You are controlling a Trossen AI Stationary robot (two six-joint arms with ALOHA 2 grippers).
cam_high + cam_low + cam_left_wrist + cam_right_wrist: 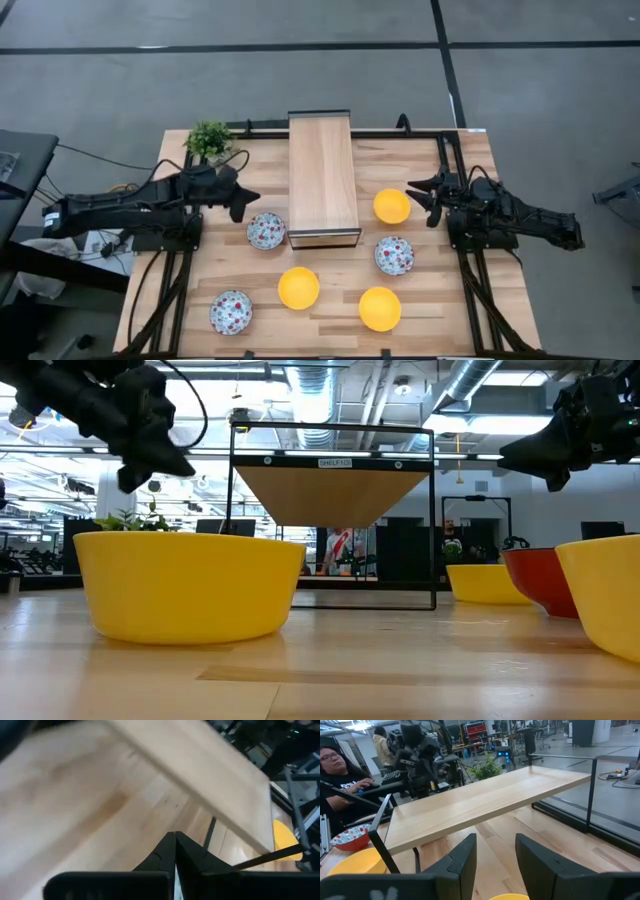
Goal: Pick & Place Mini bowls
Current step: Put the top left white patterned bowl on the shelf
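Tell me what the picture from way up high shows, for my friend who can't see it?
Six mini bowls, three yellow and three speckled, sit on a wooden table around a long wooden shelf. The left hand and the right hand hover on either side, holding nothing, and a little green plant stands in a corner.

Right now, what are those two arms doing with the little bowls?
Left gripper shut, right gripper open, both empty beside the wooden shelf. Six mini bowls sit untouched on the table.

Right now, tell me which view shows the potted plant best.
The high view: the plant shows whole at the table's far-left corner, behind the left gripper. The low view shows only leaves above a yellow bowl. The right wrist view catches it small, beyond the shelf. The left wrist view misses it.
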